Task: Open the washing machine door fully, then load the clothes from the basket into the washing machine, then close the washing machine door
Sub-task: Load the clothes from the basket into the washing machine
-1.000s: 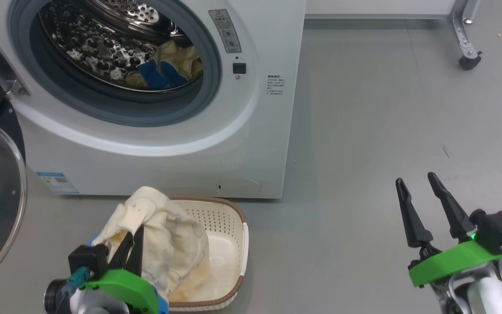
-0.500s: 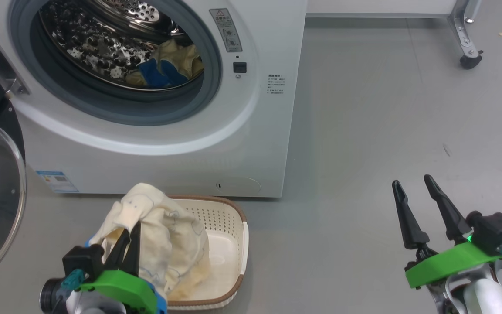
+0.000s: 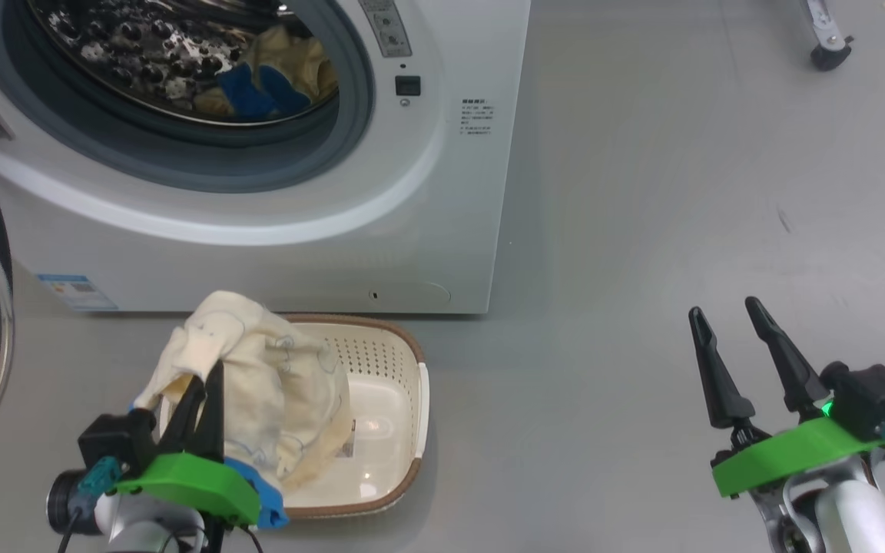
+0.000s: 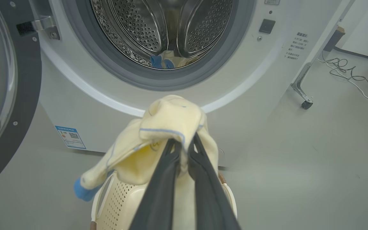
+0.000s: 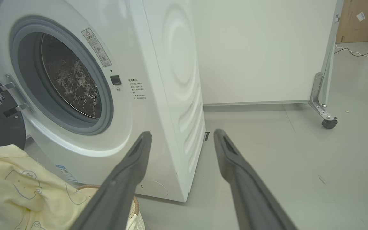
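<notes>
Left gripper [image 3: 208,374] pinching cream-yellow garment [image 3: 273,384], blue trim, thin line drawings, over basket [image 3: 373,357]; right gripper [image 3: 723,307] spread, empty.

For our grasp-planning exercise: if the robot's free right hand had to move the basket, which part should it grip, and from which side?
Probably best to grip the white side handle on the basket, coming from the robot's right. That wall faces the open right hand and is bare, while the garment pinched in the left hand drapes over the other side.
</notes>
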Controlling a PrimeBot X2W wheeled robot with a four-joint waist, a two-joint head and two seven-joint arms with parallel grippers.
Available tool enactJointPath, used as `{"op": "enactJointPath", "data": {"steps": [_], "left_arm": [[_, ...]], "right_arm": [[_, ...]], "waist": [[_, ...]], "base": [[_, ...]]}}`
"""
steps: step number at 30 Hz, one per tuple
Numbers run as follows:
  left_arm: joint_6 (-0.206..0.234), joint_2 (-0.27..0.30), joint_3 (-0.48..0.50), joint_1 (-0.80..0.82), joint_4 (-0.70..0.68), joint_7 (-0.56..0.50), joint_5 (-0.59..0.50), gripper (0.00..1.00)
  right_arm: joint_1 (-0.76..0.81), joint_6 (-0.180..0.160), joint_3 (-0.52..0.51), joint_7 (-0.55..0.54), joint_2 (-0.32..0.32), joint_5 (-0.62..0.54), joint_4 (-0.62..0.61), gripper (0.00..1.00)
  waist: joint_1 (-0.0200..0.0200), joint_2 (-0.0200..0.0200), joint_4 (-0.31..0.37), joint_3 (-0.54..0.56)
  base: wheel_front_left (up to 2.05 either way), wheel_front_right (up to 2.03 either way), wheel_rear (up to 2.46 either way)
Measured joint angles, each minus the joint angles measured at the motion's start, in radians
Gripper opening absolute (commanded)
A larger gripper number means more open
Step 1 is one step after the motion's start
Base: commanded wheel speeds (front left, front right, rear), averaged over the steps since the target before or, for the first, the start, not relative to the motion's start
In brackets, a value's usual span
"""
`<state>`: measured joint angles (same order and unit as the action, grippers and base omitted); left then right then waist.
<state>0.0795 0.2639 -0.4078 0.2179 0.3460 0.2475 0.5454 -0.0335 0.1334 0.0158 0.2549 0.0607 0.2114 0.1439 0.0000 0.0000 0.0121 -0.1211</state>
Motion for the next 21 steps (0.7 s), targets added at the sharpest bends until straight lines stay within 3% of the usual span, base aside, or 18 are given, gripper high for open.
{"op": "enactJointPath", "data": {"steps": [5, 12, 21], "left_arm": [[0.000, 0.006, 0.034, 0.049, -0.016, 0.000, -0.008, 0.00], [-0.010, 0.044, 0.086, 0.239, -0.023, -0.001, -0.008, 0.00], [-0.024, 0.133, 0.179, 0.523, -0.009, -0.045, 0.011, 0.00]], "right_arm": [[-0.049, 0.000, 0.009, 0.000, 0.001, 0.000, -0.013, 1.00], [-0.099, 0.000, 0.014, 0.000, 0.003, 0.000, -0.030, 1.00], [-0.180, 0.000, 0.024, 0.000, 0.004, 0.000, -0.045, 1.00]], "waist": [[0.0001, 0.0000, 0.010, -0.072], [0.0002, 0.0000, 0.023, -0.187], [0.0003, -0.0001, 0.058, -0.341]], "base": [[0.00, 0.00, 0.00], [0.00, 0.00, 0.00], [0.00, 0.00, 0.00]]}}
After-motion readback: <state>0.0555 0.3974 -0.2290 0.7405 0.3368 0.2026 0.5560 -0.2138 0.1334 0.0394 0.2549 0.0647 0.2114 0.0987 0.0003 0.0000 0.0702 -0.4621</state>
